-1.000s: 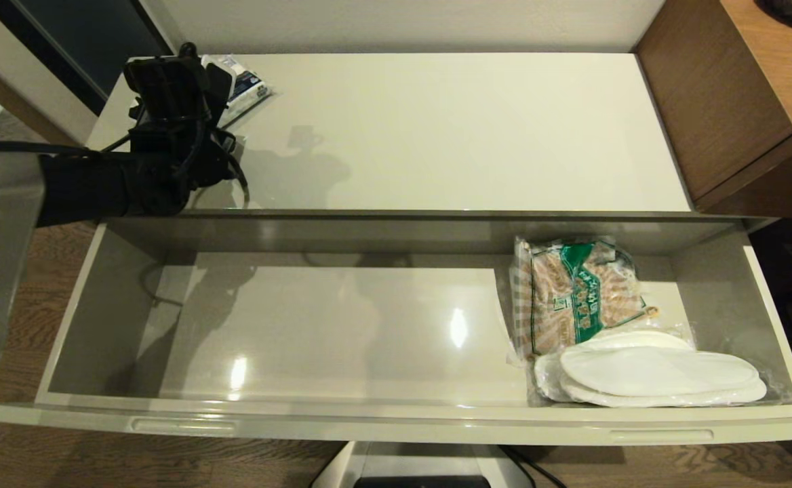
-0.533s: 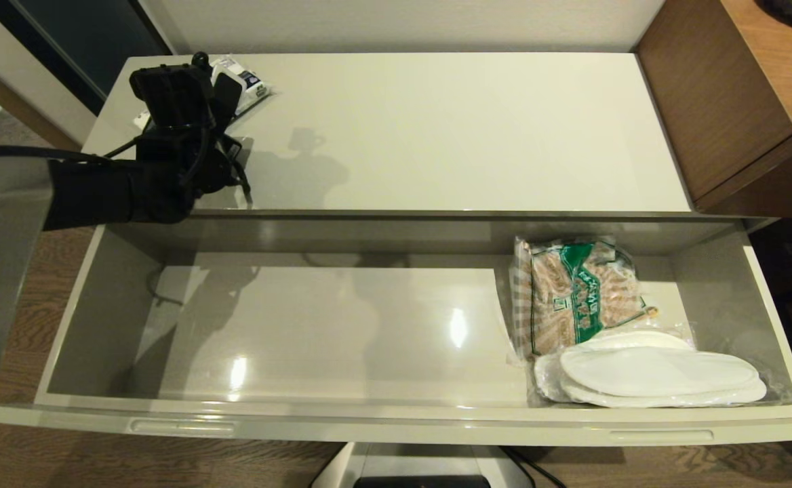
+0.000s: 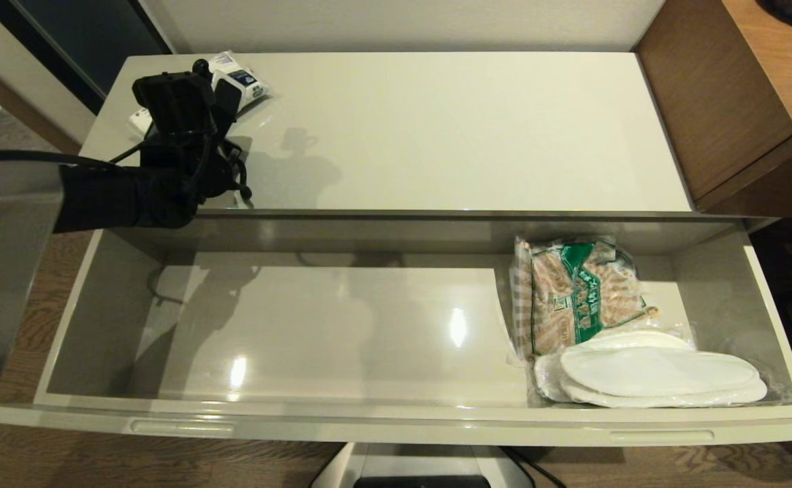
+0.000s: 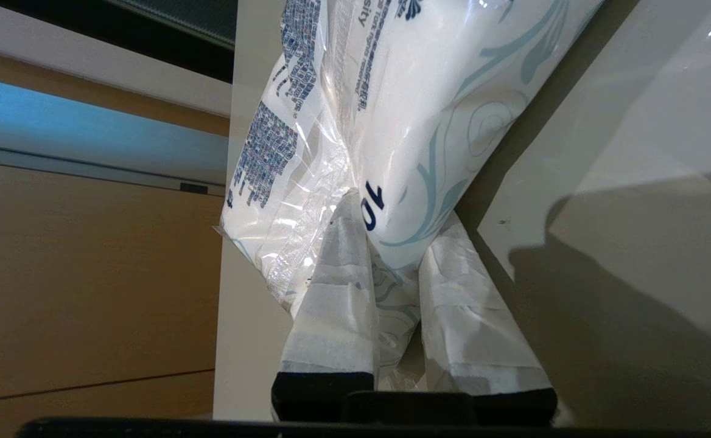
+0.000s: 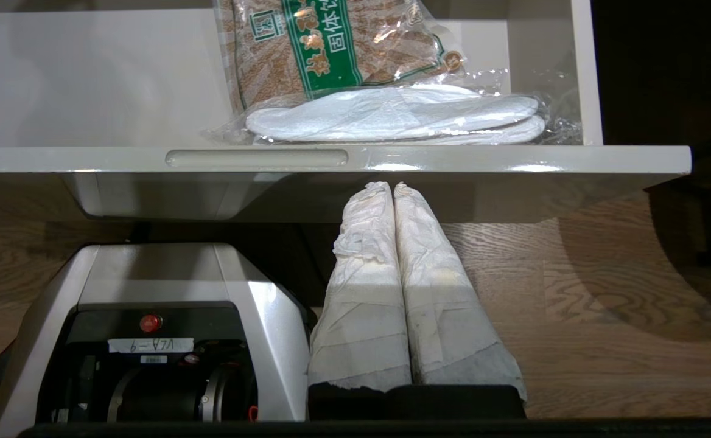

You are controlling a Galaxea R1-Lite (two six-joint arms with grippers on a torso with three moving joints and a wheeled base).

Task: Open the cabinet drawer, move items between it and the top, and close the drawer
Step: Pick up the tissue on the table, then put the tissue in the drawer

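Note:
The cabinet drawer stands pulled wide open below the top. At the top's far left corner lies the white tissue pack with blue print. My left gripper is shut on its near end, and the taped fingers pinch the wrap. The wrapped white slippers lie in the drawer's front right corner. My right gripper is shut on nothing and hangs high in front of the drawer's front rim, out of the head view.
A brown-and-green checked snack bag lies in the drawer behind the slippers. A brown wood desk adjoins the top on the right. The robot's base stands on the wood floor under the drawer.
My left gripper has closed from wide open onto the tissue pack, and the pack's near end has shifted slightly. The right arm has not moved.

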